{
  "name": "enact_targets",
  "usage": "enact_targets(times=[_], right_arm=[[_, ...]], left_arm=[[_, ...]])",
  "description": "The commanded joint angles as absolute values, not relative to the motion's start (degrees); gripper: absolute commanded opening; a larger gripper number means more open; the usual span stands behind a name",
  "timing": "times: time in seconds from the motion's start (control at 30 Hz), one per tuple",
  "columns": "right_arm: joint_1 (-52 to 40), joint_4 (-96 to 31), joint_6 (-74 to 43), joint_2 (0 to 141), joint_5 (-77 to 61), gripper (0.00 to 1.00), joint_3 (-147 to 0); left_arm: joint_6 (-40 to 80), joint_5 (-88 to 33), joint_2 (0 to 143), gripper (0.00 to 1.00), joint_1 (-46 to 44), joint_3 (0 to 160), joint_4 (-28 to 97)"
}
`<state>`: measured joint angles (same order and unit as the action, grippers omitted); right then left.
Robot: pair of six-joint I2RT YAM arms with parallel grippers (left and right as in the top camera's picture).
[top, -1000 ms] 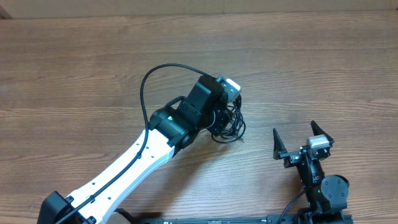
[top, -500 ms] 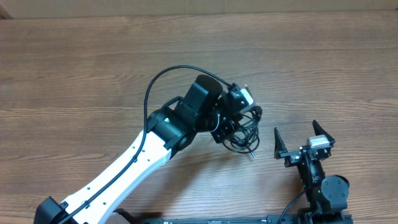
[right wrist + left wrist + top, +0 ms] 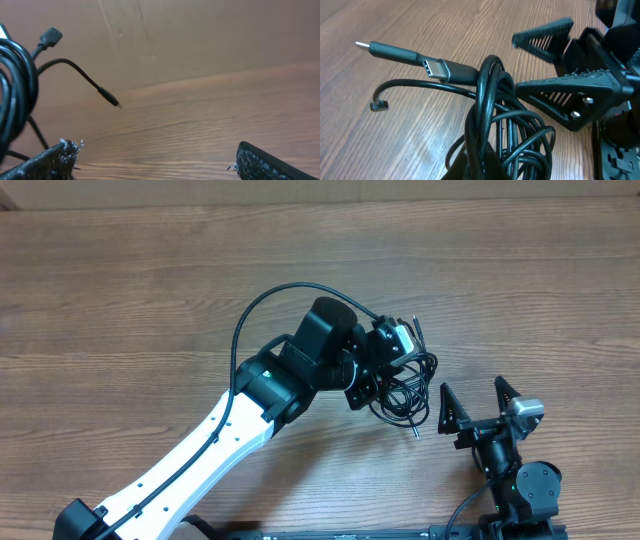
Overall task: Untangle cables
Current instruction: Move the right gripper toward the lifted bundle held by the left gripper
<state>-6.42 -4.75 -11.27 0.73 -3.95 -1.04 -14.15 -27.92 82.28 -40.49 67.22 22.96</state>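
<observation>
The cables [image 3: 408,388] are a tangled coil of thin black cords, held off the wood table by my left gripper [image 3: 385,375], which is shut on the coil. In the left wrist view the coil [image 3: 505,125] fills the middle, with a plug end [image 3: 435,67] sticking out to the left and a thin loose end [image 3: 380,105] below it. My right gripper [image 3: 474,402] is open and empty, just right of the coil. In the right wrist view the coil [image 3: 15,95] hangs at the left edge, with loose plug ends [image 3: 50,36] beside my open right gripper [image 3: 155,160].
The wood table [image 3: 130,300] stretches to the left and the back. The white left arm [image 3: 200,455] crosses the table from the lower left, with its own thick black cable [image 3: 260,310] looping above it. The right arm's base [image 3: 525,485] sits at the front right.
My left gripper has carried the coil to the right, up to the right gripper. The right gripper has turned a little and stays open.
</observation>
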Motion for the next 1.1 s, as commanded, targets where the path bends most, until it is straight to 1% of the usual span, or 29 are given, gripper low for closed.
enact_targets(times=[0.0, 0.1, 0.27, 0.5, 0.8, 0.9, 1.07], right_arm=[[-6.3, -4.3, -19.6, 0.2, -7.7, 1.00, -0.6], [-6.3, -5.7, -19.6, 0.2, -10.5, 1.00, -2.0], [-6.3, -8.7, -19.6, 0.2, -11.1, 1.00, -5.8], [-6.3, -18.3, -19.7, 0.2, -11.2, 1.00, -13.7], [-6.3, -20.6, -19.1, 0.5, -13.9, 1.00, -19.6], [-6.3, -22.5, -19.1, 2.5, -15.2, 1.00, -22.3], [-6.3, -27.1, -18.0, 11.4, -15.1, 1.00, -29.6]], left_arm=[[-15.5, -29.5, 80.8, 0.04, -40.4, 68.1, 22.0], [-15.5, -29.5, 80.8, 0.04, -40.4, 68.1, 22.0], [-15.5, -29.4, 80.8, 0.04, -40.4, 68.1, 21.5], [-15.2, -29.4, 80.8, 0.04, -40.4, 68.1, 19.7], [-13.4, -29.9, 80.8, 0.04, -40.4, 68.1, 19.4], [-12.8, -30.0, 80.8, 0.04, -40.4, 68.1, 19.4], [-12.8, -30.1, 80.8, 0.04, -40.4, 68.1, 19.4]])
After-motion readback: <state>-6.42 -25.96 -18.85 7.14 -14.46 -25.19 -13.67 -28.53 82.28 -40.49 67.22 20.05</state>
